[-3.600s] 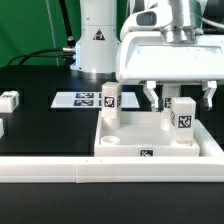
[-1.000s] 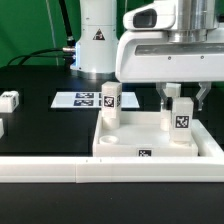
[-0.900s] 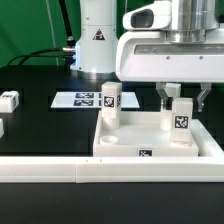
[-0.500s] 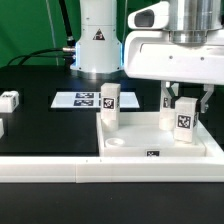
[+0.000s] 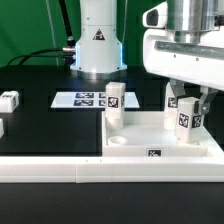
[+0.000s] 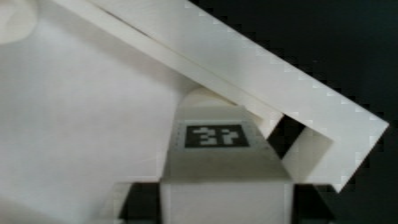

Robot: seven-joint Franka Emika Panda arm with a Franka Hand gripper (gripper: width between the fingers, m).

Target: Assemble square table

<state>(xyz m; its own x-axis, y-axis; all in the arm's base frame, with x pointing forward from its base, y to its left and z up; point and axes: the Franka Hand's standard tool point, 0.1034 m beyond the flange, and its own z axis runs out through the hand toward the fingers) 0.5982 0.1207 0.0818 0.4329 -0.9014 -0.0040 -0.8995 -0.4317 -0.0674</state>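
Square table: one white slab [image 5: 130, 153] with a raised rim lies flat on the black mat [image 5: 50, 135], directly under the gripper [image 5: 186, 102]. In the wrist view the slab [image 6: 80, 110] fills most of the picture and its rim runs across it at a slant.
Gripper: one, pointing straight down. Its two fingers [image 5: 170, 100] are clamped on the held leg, one against each side. In the wrist view the dark pads [image 6: 139, 205] sit flush against that leg.
Held leg [image 5: 184, 117]: one, upright in a corner of the slab between the fingers. Its black-and-white tag faces the exterior camera, and it is also seen from above in the wrist view [image 6: 219, 165].
Second leg [image 5: 115, 101]: one, upright in another corner of the slab. It stands apart from the gripper, toward the exterior view's left, and shows its tag.
Loose leg [image 5: 8, 100]: one, lying on the mat well away from the gripper at the exterior view's left.
Cut-off block [image 5: 1, 127]: one white shape at the picture's edge, also well away from the gripper. Too little of it shows to tell what it is.
Legs counted: four plainly seen, three standing in the slab and one off it.
Edge tag [image 5: 153, 153]: one, on the slab's front wall, below the gripper on the camera's side.
Marker board [image 5: 85, 99]: one, flat on the mat, behind the second leg and apart from the gripper. Its tags show in two rows.
Border rail [image 5: 60, 172]: one, long and white, running across the foreground just beside the slab's front wall.
Robot base [image 5: 97, 40]: one white column, behind the marker board.
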